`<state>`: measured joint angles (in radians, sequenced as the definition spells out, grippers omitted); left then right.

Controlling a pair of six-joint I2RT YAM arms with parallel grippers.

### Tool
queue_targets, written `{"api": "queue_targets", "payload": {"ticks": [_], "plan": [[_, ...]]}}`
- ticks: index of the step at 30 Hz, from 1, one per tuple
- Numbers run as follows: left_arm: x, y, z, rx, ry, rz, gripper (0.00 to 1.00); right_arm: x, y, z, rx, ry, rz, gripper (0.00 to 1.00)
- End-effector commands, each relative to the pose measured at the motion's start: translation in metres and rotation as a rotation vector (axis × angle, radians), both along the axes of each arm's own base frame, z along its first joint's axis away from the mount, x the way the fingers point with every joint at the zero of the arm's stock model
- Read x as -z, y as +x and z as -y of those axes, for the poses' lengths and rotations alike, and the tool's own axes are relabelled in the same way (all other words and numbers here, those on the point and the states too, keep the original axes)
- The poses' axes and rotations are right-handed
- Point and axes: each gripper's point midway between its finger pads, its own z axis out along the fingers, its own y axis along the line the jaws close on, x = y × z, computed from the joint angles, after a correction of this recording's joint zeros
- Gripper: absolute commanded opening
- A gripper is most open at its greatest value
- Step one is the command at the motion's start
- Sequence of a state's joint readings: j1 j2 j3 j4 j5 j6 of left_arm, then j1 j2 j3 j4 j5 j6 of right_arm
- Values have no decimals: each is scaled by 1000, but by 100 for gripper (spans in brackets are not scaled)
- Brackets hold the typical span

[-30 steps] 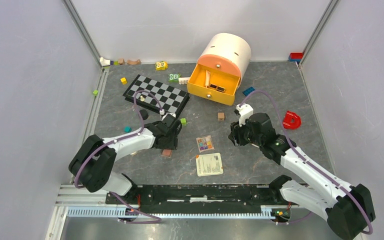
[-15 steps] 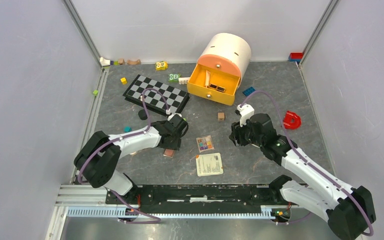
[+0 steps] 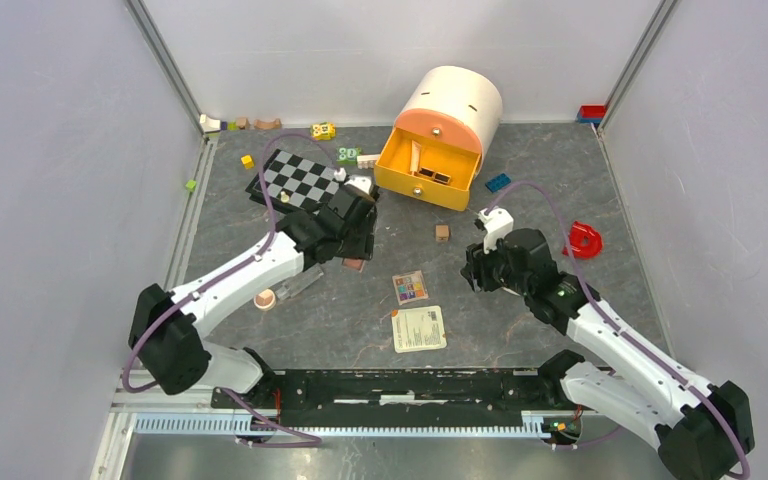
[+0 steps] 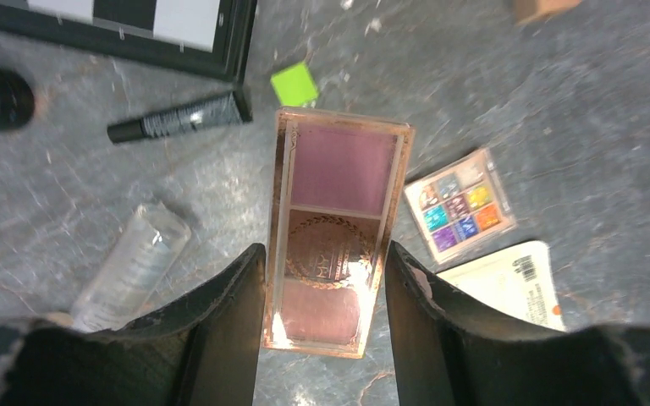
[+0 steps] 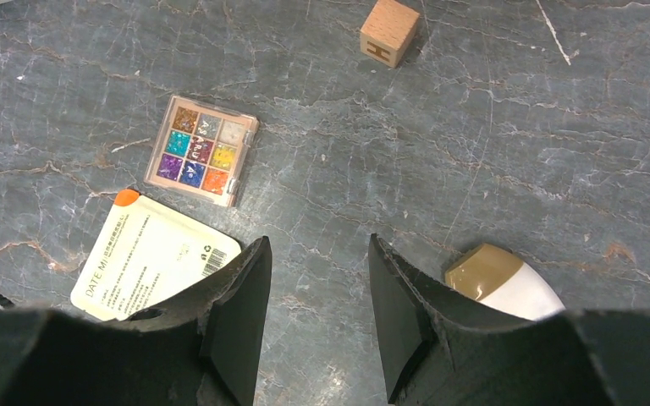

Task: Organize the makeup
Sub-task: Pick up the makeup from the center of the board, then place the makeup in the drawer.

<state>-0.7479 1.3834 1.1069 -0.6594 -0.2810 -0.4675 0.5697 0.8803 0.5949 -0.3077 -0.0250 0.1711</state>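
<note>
Now my left claw (image 4: 323, 252) grasps the pink palette (image 4: 338, 211), lifted just short of the box (image 3: 450, 105). Next, I judge, it needs carrying over the open drawer (image 3: 425, 186), where one pale stick (image 3: 415, 157) lies. My right claw (image 5: 319, 243) hangs released and empty, the sponge (image 5: 508, 288) beside it, on the box's near side.

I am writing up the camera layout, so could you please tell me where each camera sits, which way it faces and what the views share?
Top external: fixed above and behind the bases, facing down over the table; the left arm and right arm show whole.
Left wrist: on the left wrist, looking down past the left gripper, shut on the pink palette.
Right wrist: on the right wrist, looking down at table between the fingers of the open right gripper.
Shared: the multicolour palette and sachet appear in all three.
</note>
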Motion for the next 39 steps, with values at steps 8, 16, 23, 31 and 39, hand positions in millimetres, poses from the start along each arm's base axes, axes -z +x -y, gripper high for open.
{"api": "queue_targets", "payload": {"ticks": [8, 16, 23, 31, 39], "plan": [[-94, 64, 41, 182, 8, 133, 23, -13, 1, 7, 30, -4, 49, 53], [-108, 109, 60, 258, 57, 159, 20, -15, 1, 11, 29, -24, 57, 53], [-109, 142, 72, 292, 62, 163, 18, -15, -1, 14, 33, -34, 57, 53], [-109, 170, 78, 313, 66, 189, 14, -11, -4, 19, 45, -52, 46, 53], [-108, 191, 88, 320, 47, 208, 12, -8, -6, 21, 52, -56, 32, 53]]}}
